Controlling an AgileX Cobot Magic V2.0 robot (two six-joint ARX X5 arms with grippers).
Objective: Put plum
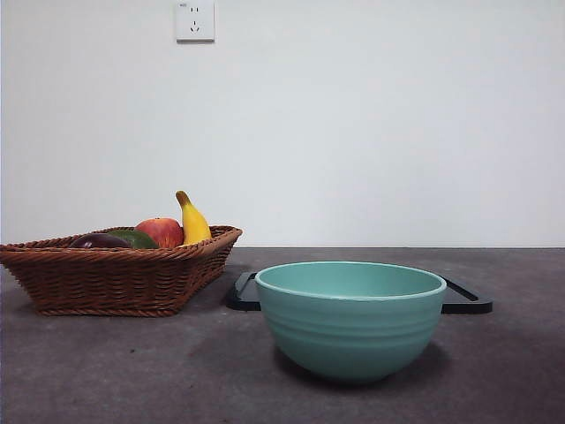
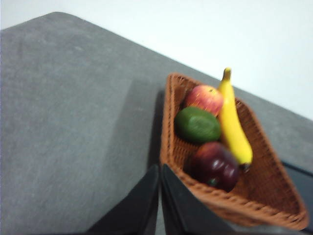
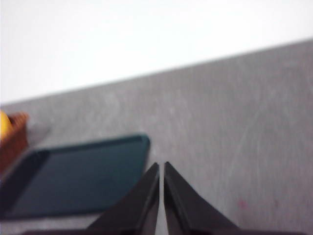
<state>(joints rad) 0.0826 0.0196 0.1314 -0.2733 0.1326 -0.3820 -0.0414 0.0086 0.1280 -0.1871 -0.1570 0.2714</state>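
Plum (image 2: 215, 165) sits in the basket (image 2: 254, 203) just ahead of the pinched-shut, empty left gripper (image 2: 160, 169); looks smooth, firm, probably slippery, so I'd grab across its widest middle

Front view: sharp, evenly lit, soft shadows beneath teal bowl (image 1: 350, 318) and wicker basket (image 1: 115, 274) on the tabletop (image 1: 106, 371). Both wrist views: blurred, soft-focus; white wall overexposed, no glare.
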